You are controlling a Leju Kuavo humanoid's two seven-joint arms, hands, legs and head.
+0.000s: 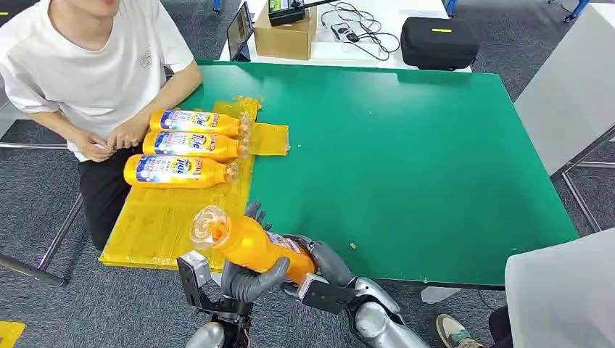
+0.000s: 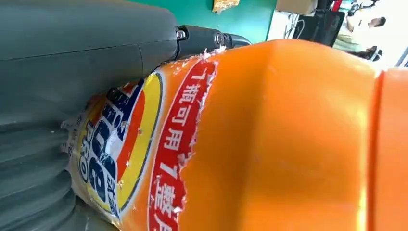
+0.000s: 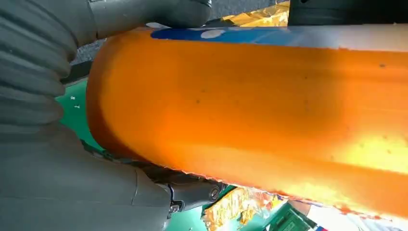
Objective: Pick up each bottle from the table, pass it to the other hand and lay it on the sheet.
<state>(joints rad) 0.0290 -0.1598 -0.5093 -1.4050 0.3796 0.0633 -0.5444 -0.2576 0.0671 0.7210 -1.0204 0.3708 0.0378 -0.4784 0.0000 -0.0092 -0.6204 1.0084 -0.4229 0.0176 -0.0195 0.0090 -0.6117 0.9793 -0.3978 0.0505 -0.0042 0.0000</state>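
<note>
Both the left hand (image 1: 250, 279) and right hand (image 1: 319, 261) clasp one bottle (image 1: 250, 243) beside the sheet (image 1: 159, 225), mid-handover, apparently.

I see a green bench (image 1: 420, 159) on grey carpet floor (image 1: 43, 196). Behind it, a white table (image 1: 377, 54) carries a cardboard box (image 1: 284, 36), a black case (image 1: 439, 43) and tangled cables (image 1: 355, 29). A person in a white shirt (image 1: 94, 65) sits at left. White panel (image 1: 573, 87) at right. Even, bright lighting.
</note>
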